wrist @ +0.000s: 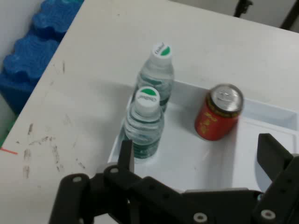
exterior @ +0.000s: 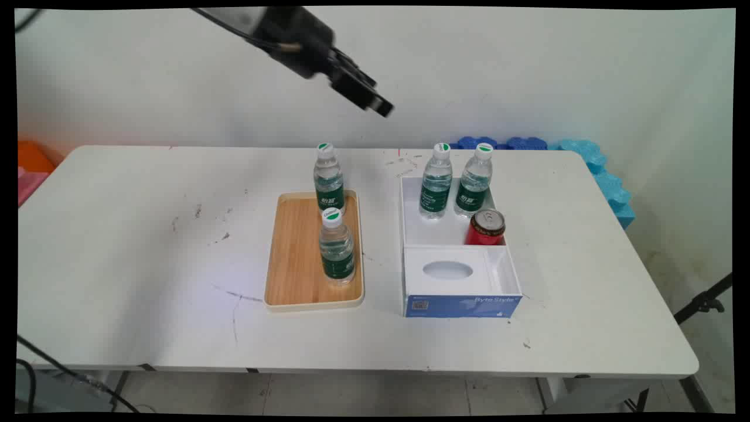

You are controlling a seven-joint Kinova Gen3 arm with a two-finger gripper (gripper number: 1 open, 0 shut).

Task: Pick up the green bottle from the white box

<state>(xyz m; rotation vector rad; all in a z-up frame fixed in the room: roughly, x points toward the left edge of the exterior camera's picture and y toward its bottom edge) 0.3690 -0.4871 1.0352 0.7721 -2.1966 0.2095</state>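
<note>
Overhead, empty gripper (wrist: 196,161) gapes above apparently clear green-labelled bottles (wrist: 145,122)

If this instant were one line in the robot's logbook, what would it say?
gripper: open, empty, raised above table | nearest: two water bottles and red can in white box | wooden tray: two bottles

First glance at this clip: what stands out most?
The red can in the white box, beside two water bottles. Left of it, a wooden tray carries two more bottles. The open gripper hangs high above the table, holding nothing.
</note>
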